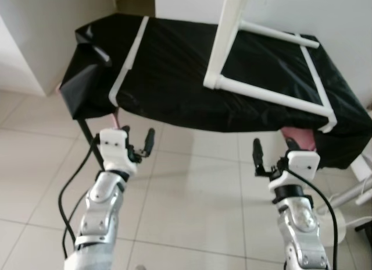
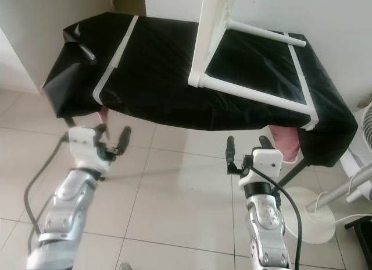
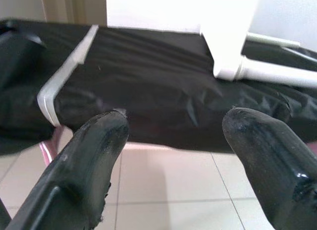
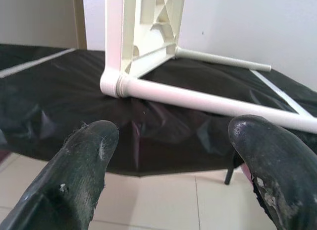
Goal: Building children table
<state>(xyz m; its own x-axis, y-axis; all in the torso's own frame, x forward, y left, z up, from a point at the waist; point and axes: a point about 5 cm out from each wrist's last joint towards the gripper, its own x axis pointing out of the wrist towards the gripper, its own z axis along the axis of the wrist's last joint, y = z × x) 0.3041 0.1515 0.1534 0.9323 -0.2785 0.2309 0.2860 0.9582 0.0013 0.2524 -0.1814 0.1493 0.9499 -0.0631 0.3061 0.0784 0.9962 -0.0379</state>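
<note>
I stand before a bench [image 1: 174,78] draped in black plastic sheeting, white tape strips running across it. The near edge of the sheeting sags over the tiled floor [image 1: 192,194].

The children table [image 1: 229,43] lies tipped on its side on the bench's right half: the white top stands on edge, rising out of the head views. Two white legs [image 1: 273,95] extend from it to my right, the nearer one resting along the sheeting, the farther one likewise and parallel behind it. The right wrist view shows the ribbed underside of the top and the socket where the near leg joins its corner.

My left gripper [image 1: 138,143] is held up over the floor, just short of the bench's near edge, below the left tape strip [image 1: 129,57]. Its fingers are spread apart, nothing between them.

My right gripper [image 1: 272,155] is at like height, under the bench's near right edge, below the table's near leg. Fingers apart too, holding nothing.

Neither gripper touches the table or the bench.

A white fan base [image 2: 317,215] stands on the floor to my right, beside the bench. A pink part [image 2: 286,139] shows beneath the sheeting at the right corner.
</note>
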